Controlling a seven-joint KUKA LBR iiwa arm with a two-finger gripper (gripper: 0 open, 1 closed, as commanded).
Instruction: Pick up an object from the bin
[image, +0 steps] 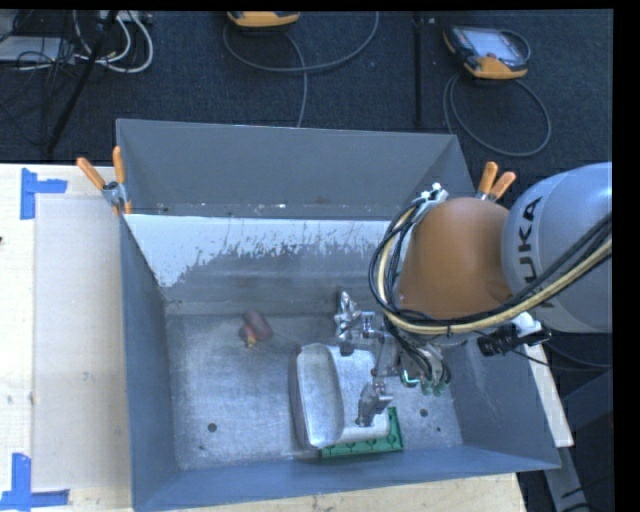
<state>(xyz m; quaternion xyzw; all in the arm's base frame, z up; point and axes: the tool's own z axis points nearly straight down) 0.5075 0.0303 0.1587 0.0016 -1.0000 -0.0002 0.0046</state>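
The gripper (373, 404) hangs just beside a pale oblong tray (318, 395), which lies to its view-left, long axis near-to-far. Whether the gripper is open cannot be told.

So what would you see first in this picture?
The big arm with its orange cover, reaching into the grey bin from the right. Near the front wall, by its tip, lie a clear tray and a flat green-and-white thing. A small brownish lump sits alone further left.
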